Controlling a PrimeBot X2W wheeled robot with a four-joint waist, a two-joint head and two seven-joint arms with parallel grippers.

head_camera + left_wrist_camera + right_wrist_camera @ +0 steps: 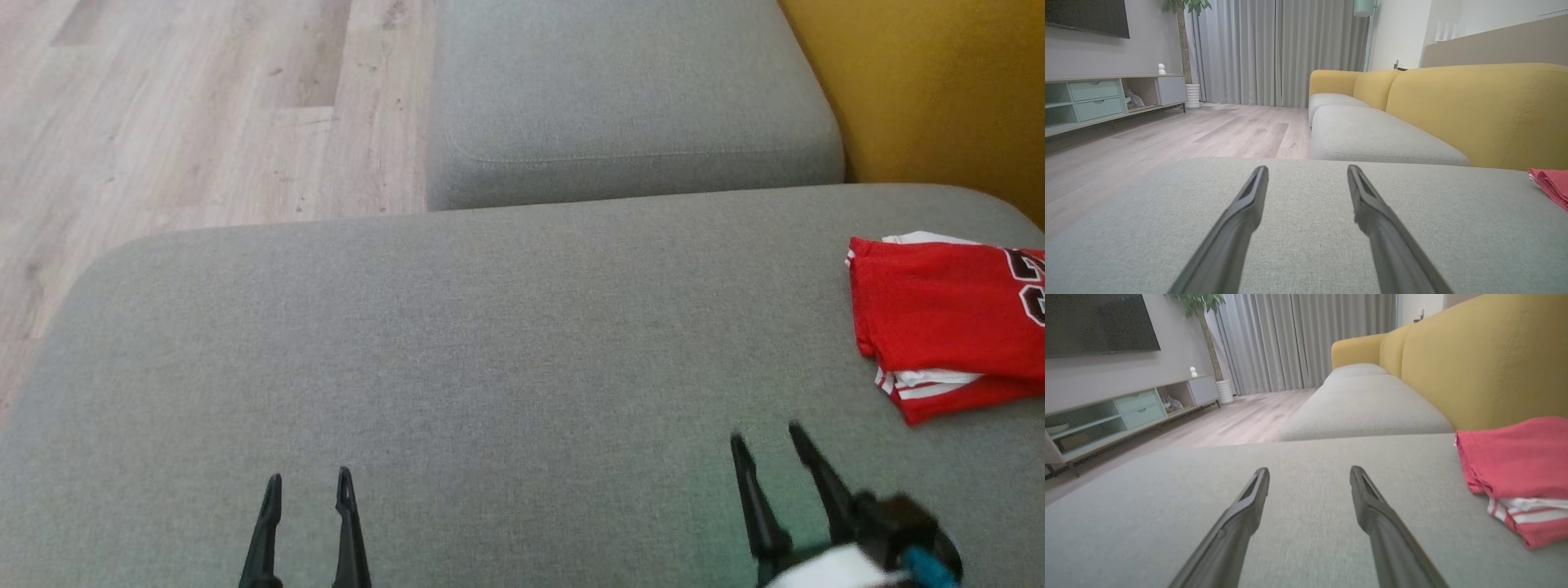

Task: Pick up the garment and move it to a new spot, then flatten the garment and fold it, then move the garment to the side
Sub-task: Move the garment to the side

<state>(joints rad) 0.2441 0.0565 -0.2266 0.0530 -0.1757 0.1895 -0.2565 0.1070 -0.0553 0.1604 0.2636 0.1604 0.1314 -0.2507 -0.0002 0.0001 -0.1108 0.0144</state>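
Near edge of the seat, left side: left gripper, fingers spread, nothing between them, tips over bare grey fabric.

Near edge, right side: right gripper, fingers also spread and empty, tips leaning a little left. Slightly blurred in the head view.

Right edge of the seat, about midway back: garment. Red jersey, white trim, dark numerals, partly cut off by the frame. It lies as a compact stack of layers with a clean folded edge facing left. A white-striped hem sticks out at the near corner. It touches neither gripper; the right one is nearer, the left well apart.

Handling (judgement):
- Light, soft and limp, with no stiffness of its own. Not fragile.
- Possibly slick sports fabric; the weave is too fine to tell.
- The layers are likely to slide or fall open if only the top one is pinched.
- Best hold: the left folded edge, one finger worked under the whole stack so every layer is caught. The soft seat should give enough for that.
- Two grips, at the near and far corners of that edge, would keep it from sagging open.
- Avoid the loose striped hem.

Beyond the far edge: a second cushion, a yellow backrest at far right, wood floor at far left.
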